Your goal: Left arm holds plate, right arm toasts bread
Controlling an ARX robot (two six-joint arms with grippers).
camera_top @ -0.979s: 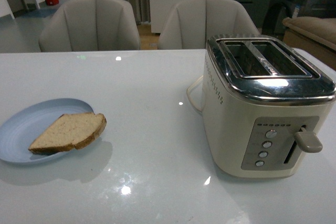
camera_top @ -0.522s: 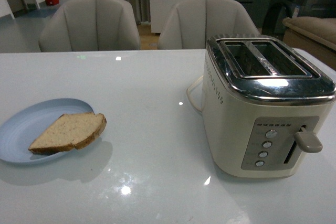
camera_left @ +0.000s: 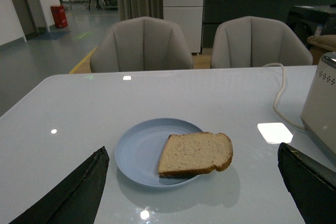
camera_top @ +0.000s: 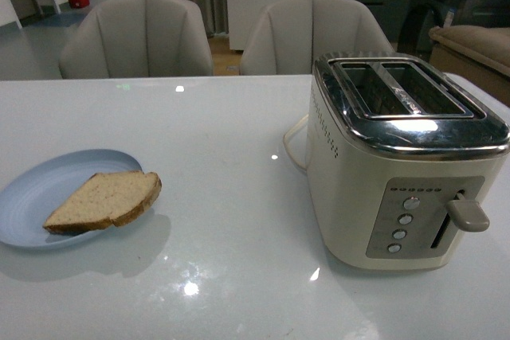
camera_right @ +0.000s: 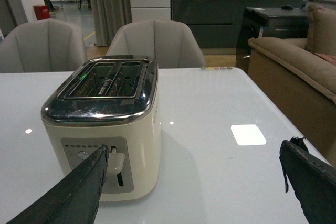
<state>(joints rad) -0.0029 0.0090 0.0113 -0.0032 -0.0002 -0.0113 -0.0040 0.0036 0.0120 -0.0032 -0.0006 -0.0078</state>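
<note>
The pale blue plate (camera_top: 40,197) (camera_left: 139,150) lies on the white table at the left, with the bread (camera_top: 103,201) (camera_left: 194,153) resting on its right side and overhanging the rim. The cream toaster (camera_top: 398,165) (camera_right: 102,129) stands at the right, both slots empty and its lever (camera_top: 468,214) up. Neither arm shows in the front view. My left gripper (camera_left: 191,203) is open, its dark fingers (camera_left: 73,192) spread wide short of the plate. My right gripper (camera_right: 194,198) is open too, beside the toaster's control end, one finger (camera_right: 73,192) in front of the lever.
Two grey chairs (camera_top: 135,37) (camera_top: 315,33) stand behind the table's far edge. The toaster's white cord (camera_left: 278,90) runs across the table behind it. A brown sofa (camera_right: 299,72) stands off to the right of the table.
</note>
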